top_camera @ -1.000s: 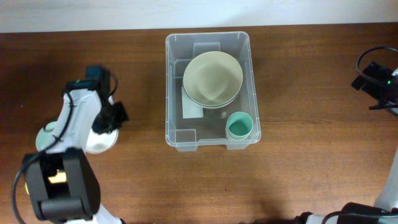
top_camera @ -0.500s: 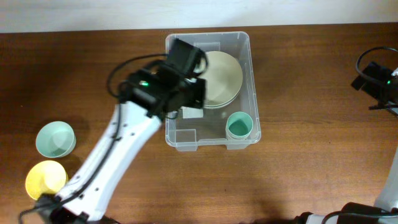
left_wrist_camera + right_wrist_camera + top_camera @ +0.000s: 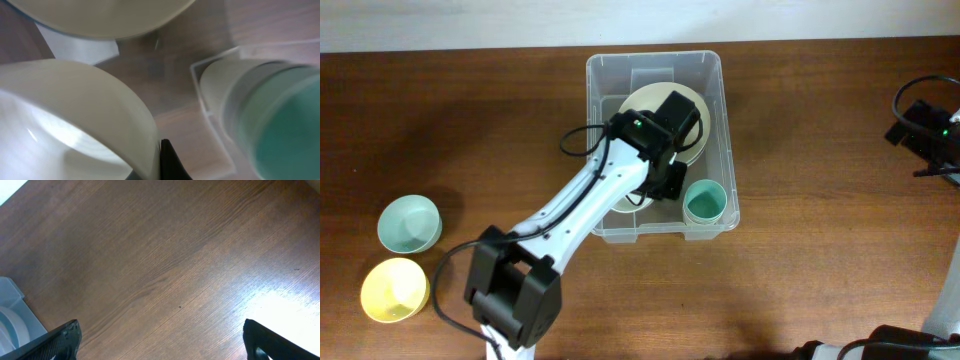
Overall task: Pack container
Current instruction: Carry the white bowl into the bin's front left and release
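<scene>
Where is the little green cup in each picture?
Overhead: the green cup sits in the lower right corner of the container.
Left wrist: big and blurry, filling the right side.
Right wrist: not in it.
Shared landmark: the clear container, its corner at the right wrist picture's left edge.

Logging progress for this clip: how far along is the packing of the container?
Done: a beige bowl and a teal cup sit inside the container.
In hand: the left gripper holds a white bowl low inside the container, beside the cup, not yet released.
Left: a teal bowl and a yellow bowl wait on the table, outside the container.
</scene>
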You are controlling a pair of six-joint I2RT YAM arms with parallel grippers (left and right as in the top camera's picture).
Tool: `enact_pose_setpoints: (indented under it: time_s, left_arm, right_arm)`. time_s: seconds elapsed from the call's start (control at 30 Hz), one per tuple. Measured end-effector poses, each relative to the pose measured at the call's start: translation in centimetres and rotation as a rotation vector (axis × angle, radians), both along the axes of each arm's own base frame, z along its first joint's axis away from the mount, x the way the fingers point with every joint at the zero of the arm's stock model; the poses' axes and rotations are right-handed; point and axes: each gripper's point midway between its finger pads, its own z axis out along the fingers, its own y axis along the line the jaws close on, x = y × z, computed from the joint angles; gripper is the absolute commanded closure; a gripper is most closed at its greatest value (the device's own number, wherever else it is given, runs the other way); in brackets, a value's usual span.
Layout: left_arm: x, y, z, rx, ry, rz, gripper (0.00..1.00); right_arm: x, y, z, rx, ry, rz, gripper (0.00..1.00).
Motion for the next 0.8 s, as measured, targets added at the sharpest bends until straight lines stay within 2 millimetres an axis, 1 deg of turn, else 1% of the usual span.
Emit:
enact_pose_setpoints:
  time_s: [0.1, 0.2, 0.23, 0.27, 0.3, 0.4, 0.57, 0.67, 0.7, 0.77, 0.8]
  left_arm:
    - [-0.5, 0.3, -1.6, 0.034, 0.052, 0.015, 0.99]
    - [-0.7, 0.4, -2.7, 0.052, 0.081, 0.025, 0.98]
    - [-0.8, 0.4, -2.9, 0.055, 0.086, 0.026, 0.91]
    - [-0.8, 0.5, -2.9, 0.057, 0.089, 0.029, 0.88]
    - [-0.8, 0.5, -3.0, 0.057, 0.091, 0.034, 0.74]
    - [-0.9, 0.5, -3.0, 0.058, 0.093, 0.039, 0.64]
    - [-1.4, 1.0, -3.0, 0.077, 0.117, 0.046, 0.63]
    - [-1.4, 1.7, -2.4, 0.086, 0.132, 0.058, 0.63]
    - [-1.1, 1.9, -1.9, 0.081, 0.124, 0.068, 0.63]
    - [0.2, 3.0, -0.1, 0.063, 0.086, 0.105, 0.61]
    - [1.0, 3.9, 1.2, 0.048, 0.056, 0.131, 0.51]
  right_arm:
    - [0.0, 0.0, 0.0, 0.000, 0.000, 0.000, 0.01]
    - [0.0, 0.0, 0.0, 0.000, 0.000, 0.001, 0.01]
    - [0.0, 0.0, 0.0, 0.000, 0.000, 0.000, 0.01]
    - [0.0, 0.0, 0.0, 0.000, 0.000, 0.000, 0.01]
    - [0.0, 0.0, 0.0, 0.000, 0.000, 0.000, 0.01]
    - [0.0, 0.0, 0.0, 0.000, 0.000, 0.000, 0.01]
    - [0.0, 0.0, 0.0, 0.000, 0.000, 0.000, 0.01]
    - [0.0, 0.0, 0.0, 0.000, 0.000, 0.000, 0.01]
    - [0.0, 0.0, 0.0, 0.000, 0.000, 0.000, 0.01]
    - [0.0, 0.0, 0.0, 0.000, 0.000, 0.000, 0.01]
    - [0.0, 0.0, 0.0, 0.000, 0.000, 0.000, 0.01]
